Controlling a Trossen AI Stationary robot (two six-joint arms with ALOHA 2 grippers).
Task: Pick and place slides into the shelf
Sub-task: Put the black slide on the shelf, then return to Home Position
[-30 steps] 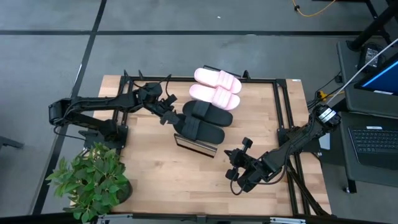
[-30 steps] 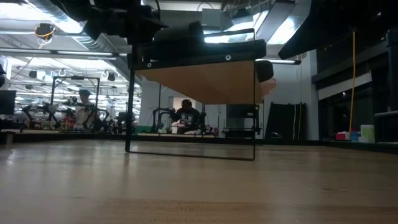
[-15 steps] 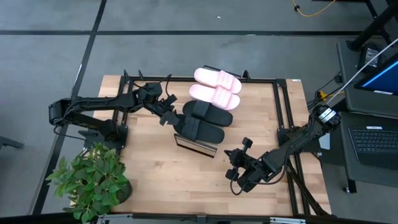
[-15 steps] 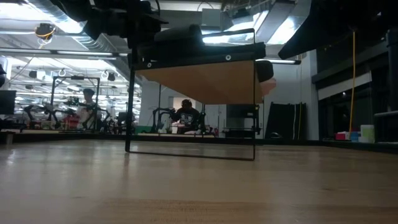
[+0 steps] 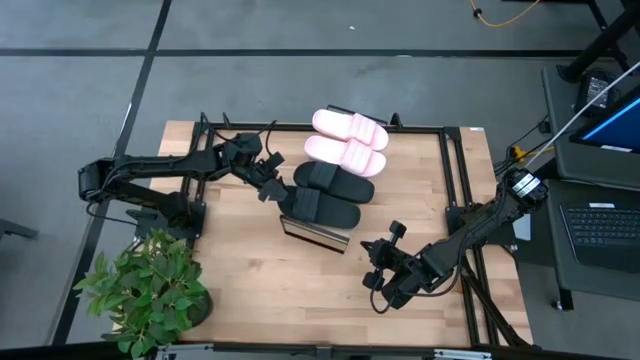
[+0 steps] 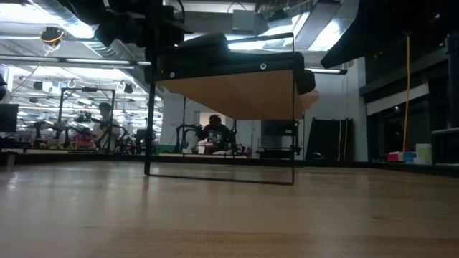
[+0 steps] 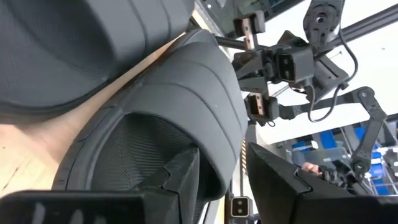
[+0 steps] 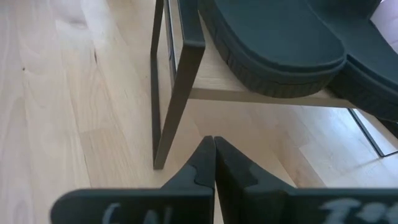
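Beyond the worktop [image 6: 229, 215], a workshop with benches and seated people was seen in the low view. On the worktop, the shelf [image 5: 318, 233] stood near the middle, slanted, its dark lip toward the near edge. All four slides were lying on it in a row: two pink slides [image 5: 347, 140] toward the far edge, then a black slide [image 5: 335, 181], then the nearest black slide [image 5: 325, 209] by the lip.

The left hand [image 5: 272, 190] was placed at the nearest black slide's left end. In the left wrist view its fingers [image 7: 180, 180] were spread, one inside the slide's toe opening and one outside the strap, apparently not pinching it; the hand was judged released or releasing. The right hand [image 5: 379, 266] was parked just right of the worktop's middle, fingers [image 8: 205, 163] pressed together on nothing.

Risk, as judged: the finger inside the strap could snag on withdrawal and drag the slide off the lip or tip the light shelf frame. A sideways pull could also nudge the neighbouring black slide.

The wrist view alone showed the finger under the strap; the high view alone showed the full row. The low view showed only the shelf's underside [image 6: 229, 93] and frame, with the slides mostly hidden. The right wrist view showed the slide's sole overhanging the shelf's edge.
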